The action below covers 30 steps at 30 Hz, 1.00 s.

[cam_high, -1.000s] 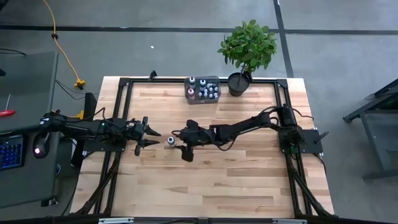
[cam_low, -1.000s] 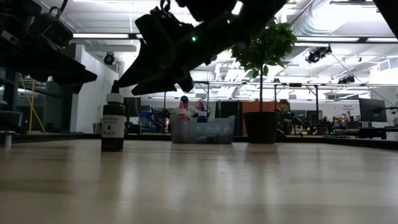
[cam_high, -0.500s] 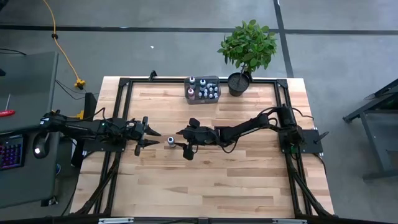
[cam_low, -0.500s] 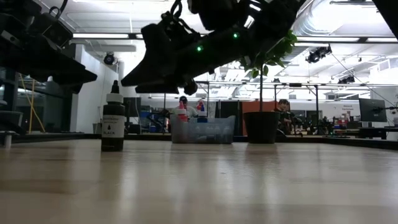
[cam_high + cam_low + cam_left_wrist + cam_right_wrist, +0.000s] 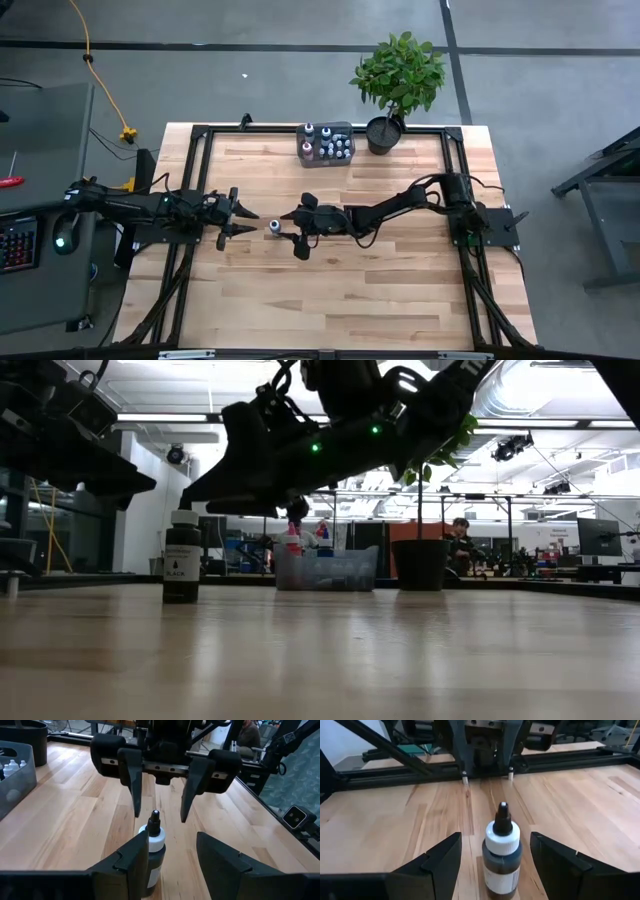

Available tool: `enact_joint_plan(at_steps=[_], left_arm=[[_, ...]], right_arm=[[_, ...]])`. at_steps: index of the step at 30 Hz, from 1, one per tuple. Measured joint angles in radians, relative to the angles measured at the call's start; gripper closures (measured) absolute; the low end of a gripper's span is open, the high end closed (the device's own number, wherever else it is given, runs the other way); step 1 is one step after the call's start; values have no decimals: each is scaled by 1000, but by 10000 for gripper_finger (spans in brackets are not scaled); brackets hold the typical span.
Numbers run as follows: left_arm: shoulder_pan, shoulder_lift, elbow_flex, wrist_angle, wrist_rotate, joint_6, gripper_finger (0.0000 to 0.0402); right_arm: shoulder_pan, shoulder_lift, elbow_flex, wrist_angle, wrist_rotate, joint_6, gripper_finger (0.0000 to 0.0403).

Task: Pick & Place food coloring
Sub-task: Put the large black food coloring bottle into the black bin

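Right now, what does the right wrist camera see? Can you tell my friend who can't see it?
A small dark food coloring bottle with a white collar and black tip stands upright on the wooden table, between the right gripper's two open fingers. Straight across, the left gripper faces it, also open.

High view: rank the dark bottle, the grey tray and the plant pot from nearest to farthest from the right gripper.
From the right gripper:
1. Dark bottle, just beyond its fingers, mid-table.
2. Grey tray, at the far edge.
3. Plant pot, far edge, beside the tray.
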Motion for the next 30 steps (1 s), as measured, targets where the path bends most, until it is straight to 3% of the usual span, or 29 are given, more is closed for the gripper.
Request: enact_joint_plan(at_steps=[30], left_arm=[[0, 0, 0, 0, 1, 0, 238]], right_arm=[[-39, 95, 113, -54, -54, 28, 176]])
